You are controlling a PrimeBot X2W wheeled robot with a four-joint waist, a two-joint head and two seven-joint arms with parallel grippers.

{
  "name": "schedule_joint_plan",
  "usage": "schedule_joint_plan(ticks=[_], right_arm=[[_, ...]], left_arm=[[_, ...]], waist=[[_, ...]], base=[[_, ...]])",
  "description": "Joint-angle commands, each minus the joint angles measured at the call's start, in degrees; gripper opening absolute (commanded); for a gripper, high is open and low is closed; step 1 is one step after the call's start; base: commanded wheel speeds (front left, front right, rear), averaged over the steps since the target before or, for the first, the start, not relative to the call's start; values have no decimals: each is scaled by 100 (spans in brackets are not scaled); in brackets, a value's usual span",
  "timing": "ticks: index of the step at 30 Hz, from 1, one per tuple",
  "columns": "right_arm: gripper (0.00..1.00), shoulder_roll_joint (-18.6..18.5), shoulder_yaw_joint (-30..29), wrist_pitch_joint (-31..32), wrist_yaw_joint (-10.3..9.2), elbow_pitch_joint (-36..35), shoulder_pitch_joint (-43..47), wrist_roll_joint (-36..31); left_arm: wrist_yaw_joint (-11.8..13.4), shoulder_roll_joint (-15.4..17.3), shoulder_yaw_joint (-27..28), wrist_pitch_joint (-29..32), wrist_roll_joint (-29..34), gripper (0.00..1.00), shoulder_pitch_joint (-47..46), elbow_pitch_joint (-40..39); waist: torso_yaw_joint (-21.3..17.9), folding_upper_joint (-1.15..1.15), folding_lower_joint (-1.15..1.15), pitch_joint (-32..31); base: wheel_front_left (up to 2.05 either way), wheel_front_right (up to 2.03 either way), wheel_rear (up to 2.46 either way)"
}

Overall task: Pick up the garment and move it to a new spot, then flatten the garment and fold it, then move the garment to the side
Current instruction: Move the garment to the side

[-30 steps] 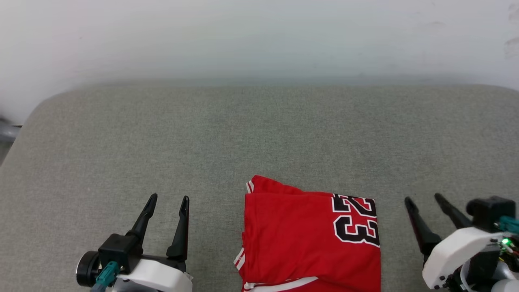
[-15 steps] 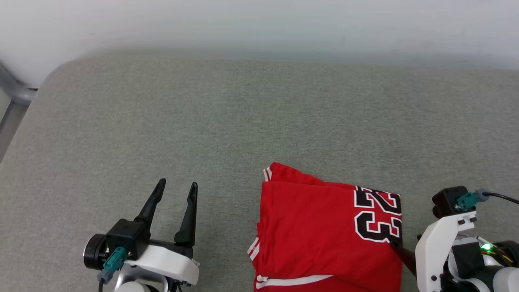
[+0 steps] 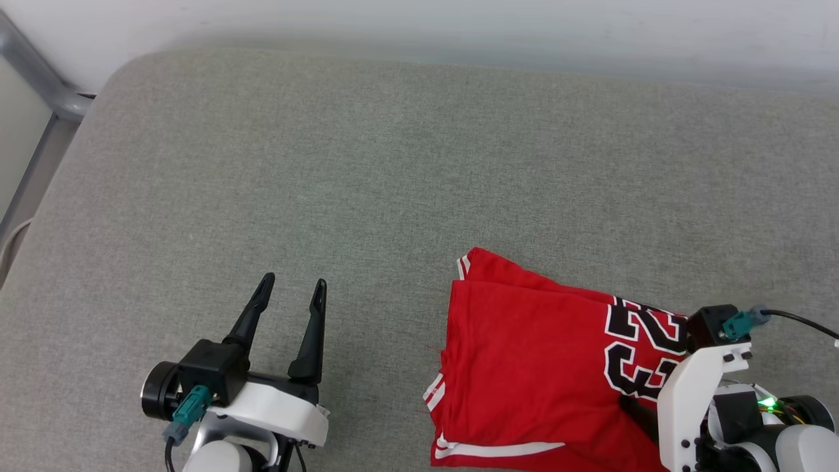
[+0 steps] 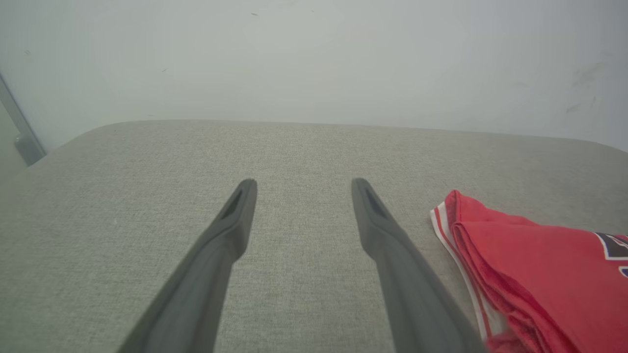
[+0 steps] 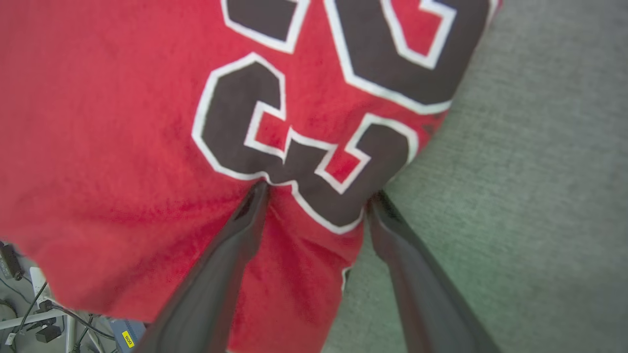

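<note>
The folded red jersey [image 3: 531,367] was seen lying flat on a grey fabric-covered cushion [image 3: 393,164]. Bare cushion stretched away from the jersey's far side and from its striped-trim side. Its near end was cut off by the head view, so its long axis could not be judged with confidence.

The right claw [image 5: 319,192] was found at the jersey's numbered side, directly over the black-and-white "23". Its jaws were spread wide and nothing was held between them. One fingertip appeared to rest on the red cloth beside the numeral. The other was placed at the jersey's outer edge, where cloth gave way to cushion, and a small pucker of fabric was noted between the two.

The left claw [image 3: 293,282] was set well apart from the jersey's striped-trim side, over bare cushion. It was likewise spread wide and empty, and pointed past the jersey, not at it.

The folding was judged done, with the shift to the side left. The right arm was judged much the nearer for that, since the numbered edge already lay between its jaws.
</note>
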Motion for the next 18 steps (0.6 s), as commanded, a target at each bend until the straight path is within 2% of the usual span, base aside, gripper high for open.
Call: schedule_joint_plan(ticks=[1, 2, 3, 4, 5, 11, 18], right_arm=[[100, 79, 173, 16, -1, 255, 72, 53], [100, 60, 246, 19, -1, 345, 90, 64], [83, 45, 305, 6, 0, 425, 108, 66], [38, 22, 375, -4, 0, 496, 116, 72], [0, -7, 443, -56, 0, 545, 110, 81], [0, -314, 516, -484, -5, 508, -117, 125], [0, -1280, 1098, -865, -5, 4, -397, -39]], left_arm=[[-8, -6, 12, -13, 26, 100, -58, 2], [-13, -12, 14, -13, 31, 100, -66, 7], [-17, -18, 12, -13, 37, 100, -78, 17], [-20, -22, 7, -13, 45, 100, -89, 36], [-24, -25, 1, -13, 50, 100, -98, 55], [-29, -24, 3, -13, 57, 100, -45, 121], [-38, 21, -283, -13, 176, 100, 18, 192]], waist=[[27, 0, 0, 38], [36, 0, 0, 50], [41, 0, 0, 60], [44, 0, 0, 63], [45, 0, 0, 58], [-49, 0, 0, -86], [-376, 0, 0, -310]], base=[[0, 0, 0], [0, 0, 0], [0, 0, 0], [0, 0, 0], [0, 0, 0], [0, 0, 0], [0, 0, 0]])
